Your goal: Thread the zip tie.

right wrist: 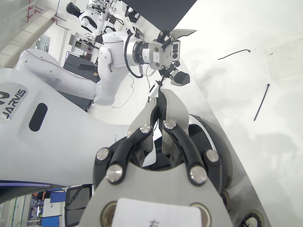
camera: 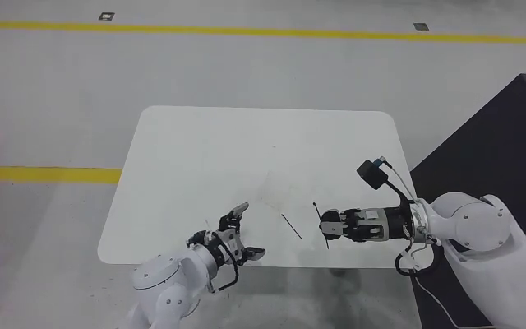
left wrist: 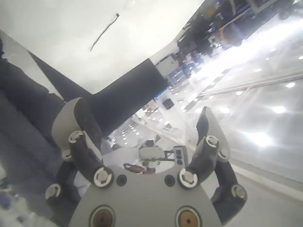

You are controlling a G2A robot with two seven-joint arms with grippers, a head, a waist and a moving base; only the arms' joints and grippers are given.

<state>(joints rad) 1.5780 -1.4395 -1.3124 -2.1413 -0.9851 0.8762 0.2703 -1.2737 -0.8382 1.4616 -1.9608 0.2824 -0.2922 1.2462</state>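
Zip ties: 2, both black and thin, namely first zip tie (camera: 291, 226) and second zip tie (camera: 317, 214). Counter (camera: 246, 148): 1, white. Pincers: 2, namely left pincer (camera: 249, 233) and right pincer (camera: 329, 224). Arms: 2.

Left wrist sticker (right wrist: 144, 57): a single digit, just behind the left gripper (right wrist: 185, 55).
Right wrist sticker (right wrist: 157, 216): print cut off, unreadable, behind the right gripper (right wrist: 161, 95).
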